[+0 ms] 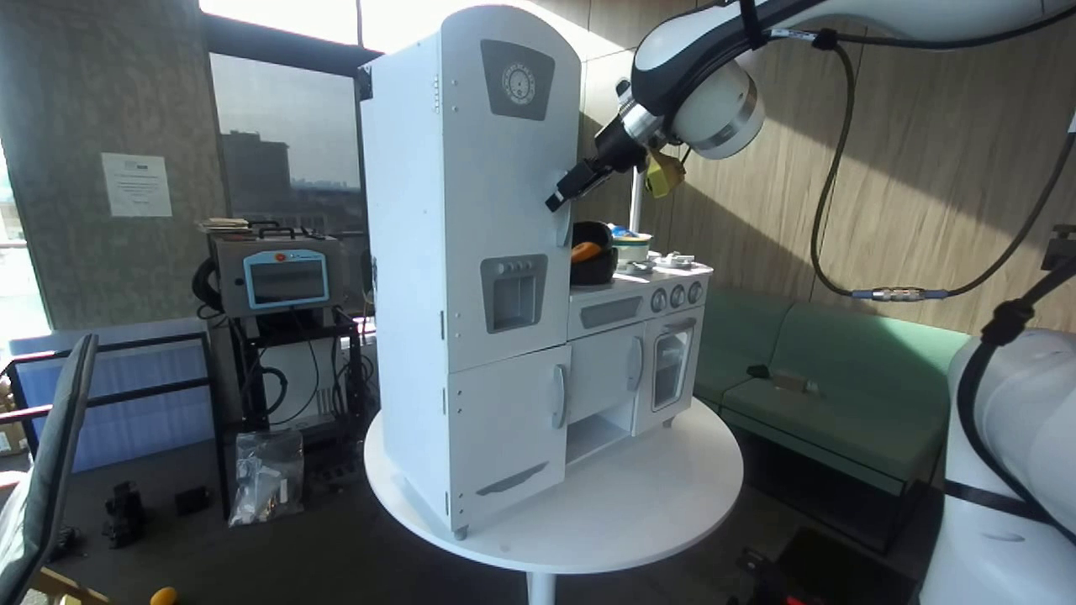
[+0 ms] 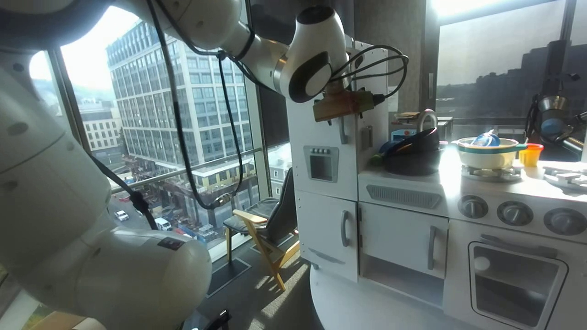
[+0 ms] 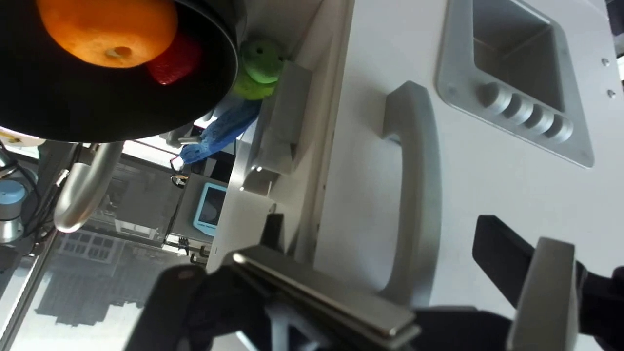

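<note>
My gripper is beside the upper door of a white toy fridge. In the wrist view its fingers stand wide apart, open, on either side of a grey curved door handle. Nothing is clamped between them, and whether a finger touches the handle or door I cannot tell. The same handle shows below the wrist in an exterior view, where only the fingertips show. The upper door appears shut in an exterior view. A grey dispenser recess is set into that door.
Close by, a black pot holds an orange fruit and a red piece. Green and blue items lie behind it. On the counter stand a teal-rimmed pot and orange cup. A round table bears everything.
</note>
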`<act>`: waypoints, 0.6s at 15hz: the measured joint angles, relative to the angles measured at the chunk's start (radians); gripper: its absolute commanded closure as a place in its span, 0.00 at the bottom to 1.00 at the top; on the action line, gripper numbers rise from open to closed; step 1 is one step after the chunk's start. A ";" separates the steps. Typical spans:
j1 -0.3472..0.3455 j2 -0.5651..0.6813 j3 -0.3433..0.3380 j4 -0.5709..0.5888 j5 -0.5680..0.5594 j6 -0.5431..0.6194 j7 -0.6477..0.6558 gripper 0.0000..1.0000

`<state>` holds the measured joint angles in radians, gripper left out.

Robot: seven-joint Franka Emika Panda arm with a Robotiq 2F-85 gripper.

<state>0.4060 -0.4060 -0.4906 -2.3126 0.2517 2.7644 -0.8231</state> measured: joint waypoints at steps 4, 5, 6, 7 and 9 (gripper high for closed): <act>-0.039 -0.077 0.011 0.000 0.019 -0.104 -0.077 0.00; -0.047 -0.099 0.017 0.000 0.022 -0.138 -0.093 0.00; -0.048 -0.121 0.019 0.000 0.037 -0.175 -0.115 0.00; -0.049 -0.140 0.021 0.001 0.054 -0.202 -0.134 0.00; -0.053 -0.155 0.024 0.001 0.075 -0.212 -0.145 0.00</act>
<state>0.3532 -0.5605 -0.4667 -2.3119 0.3271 2.5523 -0.9677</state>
